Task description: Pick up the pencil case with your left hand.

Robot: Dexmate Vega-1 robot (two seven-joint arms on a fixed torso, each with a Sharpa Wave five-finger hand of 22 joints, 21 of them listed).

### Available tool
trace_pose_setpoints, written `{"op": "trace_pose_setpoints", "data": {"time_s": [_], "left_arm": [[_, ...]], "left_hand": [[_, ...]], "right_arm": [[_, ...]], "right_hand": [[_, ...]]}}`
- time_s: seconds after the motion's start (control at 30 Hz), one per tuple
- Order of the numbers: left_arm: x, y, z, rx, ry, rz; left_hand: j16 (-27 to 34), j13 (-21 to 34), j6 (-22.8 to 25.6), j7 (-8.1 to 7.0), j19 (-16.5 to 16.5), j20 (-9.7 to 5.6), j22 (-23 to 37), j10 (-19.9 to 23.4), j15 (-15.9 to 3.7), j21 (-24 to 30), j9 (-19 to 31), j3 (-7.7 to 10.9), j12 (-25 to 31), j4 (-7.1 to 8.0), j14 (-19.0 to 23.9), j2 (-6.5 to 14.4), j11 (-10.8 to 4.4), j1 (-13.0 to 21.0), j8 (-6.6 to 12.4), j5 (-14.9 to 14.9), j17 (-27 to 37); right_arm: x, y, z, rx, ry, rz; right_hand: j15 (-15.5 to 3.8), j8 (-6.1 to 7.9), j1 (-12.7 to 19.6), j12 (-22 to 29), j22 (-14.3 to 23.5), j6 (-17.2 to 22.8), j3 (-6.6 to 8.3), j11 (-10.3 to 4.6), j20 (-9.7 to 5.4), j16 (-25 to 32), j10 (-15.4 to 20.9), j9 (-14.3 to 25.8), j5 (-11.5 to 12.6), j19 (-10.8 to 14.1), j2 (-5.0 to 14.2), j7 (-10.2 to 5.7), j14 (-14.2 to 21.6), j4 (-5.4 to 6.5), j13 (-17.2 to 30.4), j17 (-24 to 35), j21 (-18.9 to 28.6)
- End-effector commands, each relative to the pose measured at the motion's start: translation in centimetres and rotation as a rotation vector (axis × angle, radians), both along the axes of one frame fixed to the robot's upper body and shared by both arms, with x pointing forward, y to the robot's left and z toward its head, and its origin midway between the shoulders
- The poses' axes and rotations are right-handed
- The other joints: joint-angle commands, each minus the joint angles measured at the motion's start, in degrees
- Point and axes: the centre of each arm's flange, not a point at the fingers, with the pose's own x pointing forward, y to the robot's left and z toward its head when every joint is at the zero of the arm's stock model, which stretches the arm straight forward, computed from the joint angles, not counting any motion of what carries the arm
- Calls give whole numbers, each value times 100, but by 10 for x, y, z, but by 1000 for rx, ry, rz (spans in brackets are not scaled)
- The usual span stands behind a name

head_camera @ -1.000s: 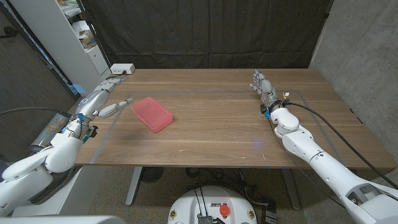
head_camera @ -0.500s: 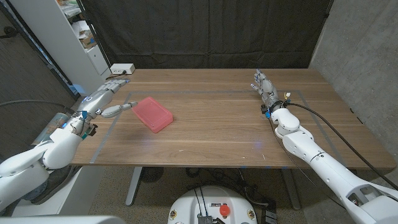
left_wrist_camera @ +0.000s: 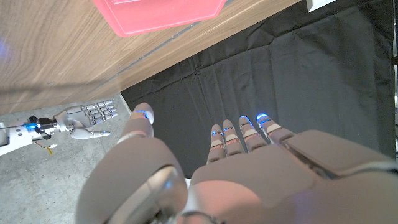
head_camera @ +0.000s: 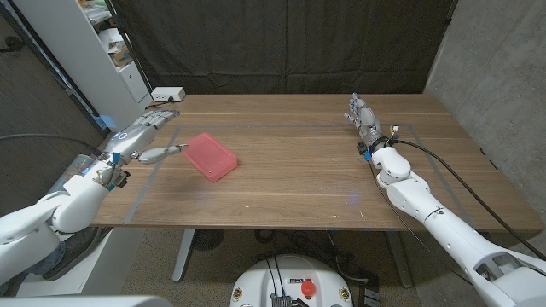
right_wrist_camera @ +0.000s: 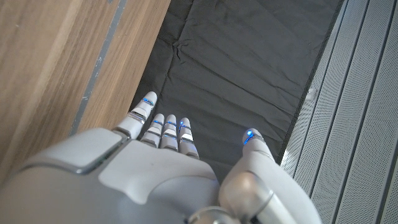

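The pink pencil case (head_camera: 210,155) lies flat on the wooden table (head_camera: 307,179), just beside the open, empty left hand (head_camera: 147,130), its long axis running diagonally away from that hand, and it looks light, rigid and smooth, best gripped across its narrow width.

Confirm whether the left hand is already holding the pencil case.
No: in the head view the left hand is open beside the pencil case, which lies flat on the table.
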Motion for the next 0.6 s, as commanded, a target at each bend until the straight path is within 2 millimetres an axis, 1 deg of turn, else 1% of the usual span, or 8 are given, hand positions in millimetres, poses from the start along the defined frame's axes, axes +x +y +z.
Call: {"op": "trace_pose_setpoints", "data": {"time_s": [0.03, 0.5, 0.6], "left_arm": [[-7, 3, 4, 77, 31, 61], [-3, 5, 12, 174, 19, 110], [-1, 5, 15, 196, 27, 126]], "left_hand": [[-26, 27, -49, -12, -42, 3, 13, -53, -37, -1, 25, 15, -5, -29, -49, 5, -14, 110, -20, 39, 28], [-14, 30, -134, -28, -25, -30, 14, -71, -40, 4, 27, 11, 3, -29, -49, -11, -33, 194, -20, 62, 29], [-11, 31, -170, -33, -23, -35, 14, -83, -44, 4, 27, 10, 2, -29, -50, -15, -10, 213, -26, 68, 29]], "right_arm": [[-1, 0, 4, 5, -9, -2], [-9, -6, -1, 21, -10, -21], [-10, -7, -2, 28, -9, -25]], "right_hand": [[27, -15, 6, -4, 31, 66, -30, 21, -20, 46, 7, 26, -10, 55, 51, 1, 32, 15, 0, 15, -9], [23, -14, 12, -2, 31, 68, -47, 32, -15, 43, 13, 26, -8, 57, 53, -3, 27, 7, 0, 7, -22], [23, -14, 10, -2, 31, 69, -50, 29, -15, 45, 13, 26, -7, 58, 59, -3, 30, 9, 0, 7, -24]]}}
